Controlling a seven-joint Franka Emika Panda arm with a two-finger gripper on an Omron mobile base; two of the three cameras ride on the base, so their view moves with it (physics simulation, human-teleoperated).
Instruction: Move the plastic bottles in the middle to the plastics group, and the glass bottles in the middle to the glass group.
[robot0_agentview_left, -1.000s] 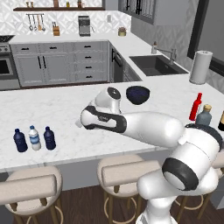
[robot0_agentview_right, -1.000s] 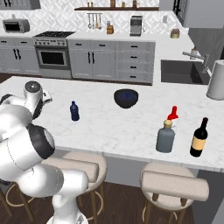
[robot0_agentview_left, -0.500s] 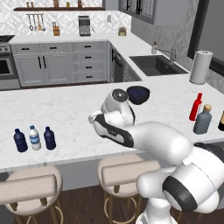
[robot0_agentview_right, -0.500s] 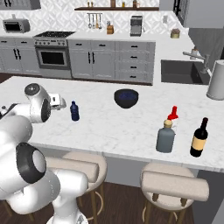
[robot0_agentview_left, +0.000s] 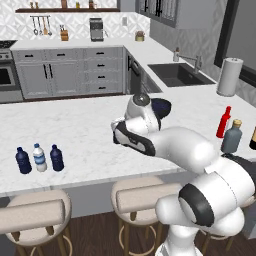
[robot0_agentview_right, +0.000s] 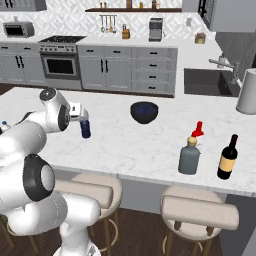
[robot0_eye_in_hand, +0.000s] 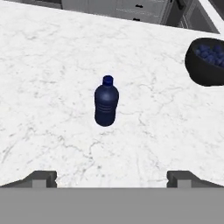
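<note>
Swinging across the white marble surface (robot0_agentview_right: 130, 145), the arm has carried its pincer (robot0_eye_in_hand: 111, 177) from the near-left part of the island toward the middle, so that it now faces one dark navy plastic bottle (robot0_eye_in_hand: 106, 104). That bottle stands upright on the surface, alone, its long axis vertical and its cap at the top. Seen along the hand, it lies straight ahead of the pincer, centred between the two dark fingertips (robot0_eye_in_hand: 41, 178) but apart from them, with bare marble between. The pincer is spread wide and holds nothing. Relative to the navy bottle, a dark bowl (robot0_agentview_right: 144, 111) sits well off to the right and farther back. Far to the left of it, at the surface's near edge, waits the plastics group (robot0_agentview_left: 39, 158). My guess is that the next move is a straight advance, then a squeeze across the bottle's body.
</note>
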